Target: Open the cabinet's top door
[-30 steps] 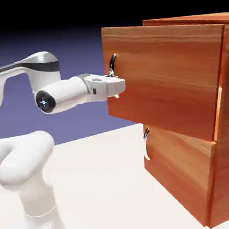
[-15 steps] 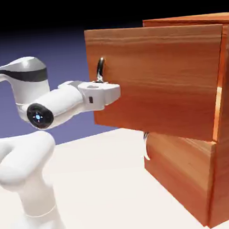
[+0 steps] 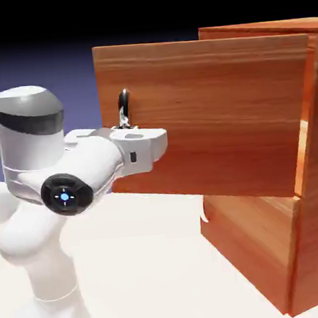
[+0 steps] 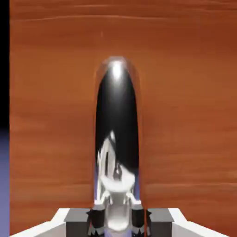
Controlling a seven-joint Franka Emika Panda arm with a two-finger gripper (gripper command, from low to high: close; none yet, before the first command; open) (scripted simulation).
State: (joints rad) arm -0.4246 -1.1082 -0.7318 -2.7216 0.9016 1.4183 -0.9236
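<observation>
Gripping the curved silver handle (image 3: pixel 124 108) with the gripper (image 3: pixel 136 131), jaws clamped tight on the bar. In the hand view, handle (image 4: pixel 117 139) filling the centre, pinched between the two grey fingertips (image 4: pixel 96 217) at the bottom edge.

Drawing the top door (image 3: pixel 212 114) outward: leading edge now well further left in the exterior view than a second ago, the panel standing far out from the cabinet (image 3: pixel 304 177). Lower panel (image 3: pixel 252 238) remaining flush, its handle untouched.

Retracting along with it, the arm folding back toward its base at lower left.

Judging the task as largely accomplished; grip holding without visible slip.
</observation>
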